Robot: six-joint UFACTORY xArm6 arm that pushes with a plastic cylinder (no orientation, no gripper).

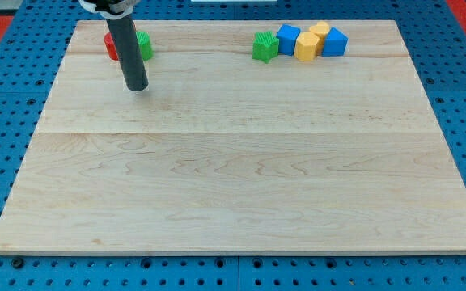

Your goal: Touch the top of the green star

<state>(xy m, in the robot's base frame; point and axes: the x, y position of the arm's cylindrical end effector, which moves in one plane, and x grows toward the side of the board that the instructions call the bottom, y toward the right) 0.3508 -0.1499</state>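
My tip (137,87) rests on the wooden board (233,162) near its top left corner. Just above it, partly hidden behind the rod, sit a red block (110,46) and a green block (145,45), both cylinders. The tip is a short way below both and touches neither. A second green block (264,46), with notched edges like a star, lies far to the tip's right near the top edge. It stands at the left end of a cluster of blocks.
The cluster at the top right holds a blue block (288,39), a yellow block (306,48), a second yellow block (320,31) and a second blue block (336,42), all close together. A blue pegboard (6,121) surrounds the board.
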